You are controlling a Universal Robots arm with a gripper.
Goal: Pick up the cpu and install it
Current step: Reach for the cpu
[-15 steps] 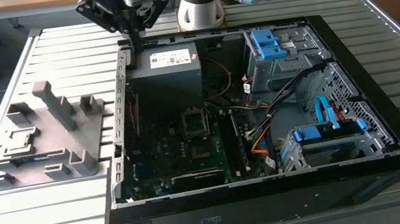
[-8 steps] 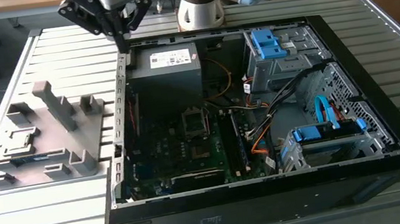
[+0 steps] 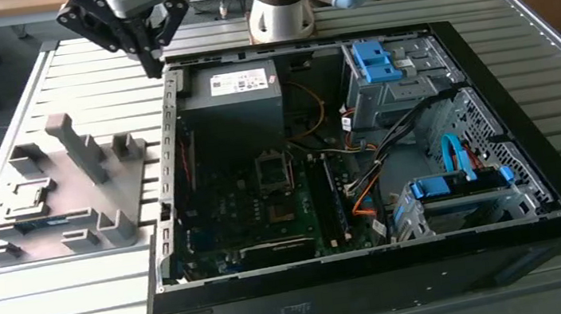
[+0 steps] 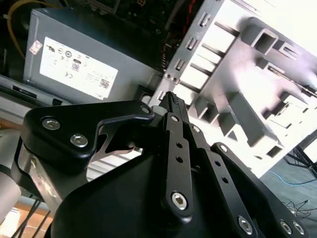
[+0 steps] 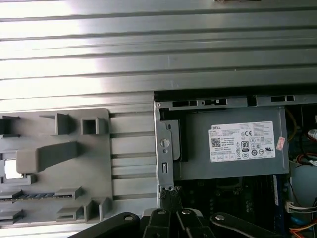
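Gripper up high over the case corner, cpu not in hand.

Gripper [image 3: 152, 60] hangs in the upper left of the exterior view, above the rear corner of the open PC case [image 3: 380, 269], just beside the power supply [image 3: 235, 90]. Fingers pinched together, nothing seen between the tips. It looks parked high to clear both the case wall and the grey parts fixture [image 3: 60, 192] at centre left. The cpu [image 5: 9, 168] is probably the pale square in a fixture pocket, hard to confirm. The motherboard socket [image 3: 273, 171] looks empty, so not installed yet.
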